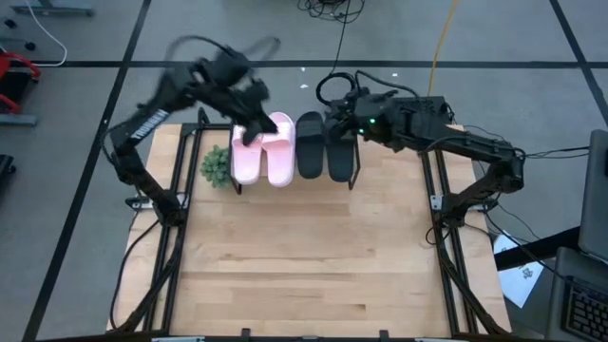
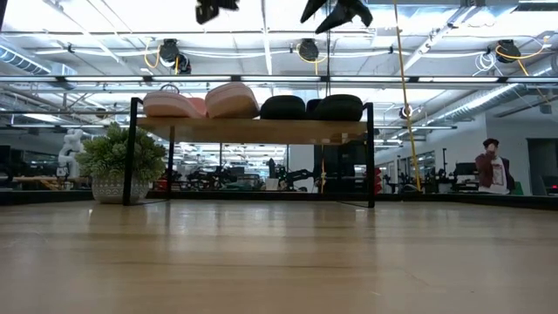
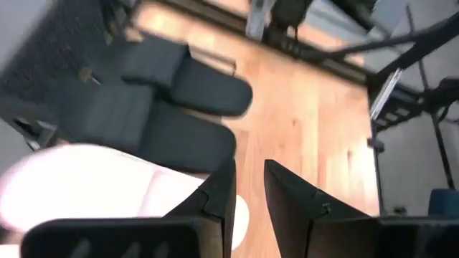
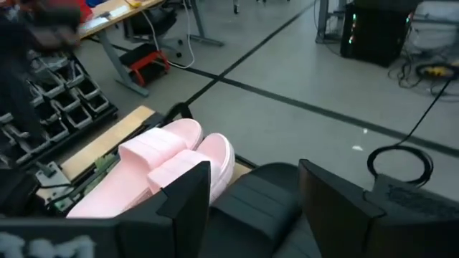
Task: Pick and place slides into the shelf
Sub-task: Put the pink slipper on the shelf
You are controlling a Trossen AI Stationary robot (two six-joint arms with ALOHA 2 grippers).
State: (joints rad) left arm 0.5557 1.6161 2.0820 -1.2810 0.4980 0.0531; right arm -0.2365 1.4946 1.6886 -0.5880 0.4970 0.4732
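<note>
1. It was a large robotics lab or workshop.
2. Ceiling strip lights (image 2: 261, 35) and ducts ran overhead.
3. Workbenches (image 4: 115, 14), cables (image 1: 332, 9) and floor tape lines (image 1: 285, 65) surrounded the table (image 1: 304, 275).

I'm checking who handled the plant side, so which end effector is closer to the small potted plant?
Left. The left end effector hangs over the pink slides, just beside the potted plant. The right end effector is over the black slides, farther along the shelf.

Left hand (image 1: 249, 122) narrowly parted, right hand (image 1: 334, 116) half open, both raised.
</note>
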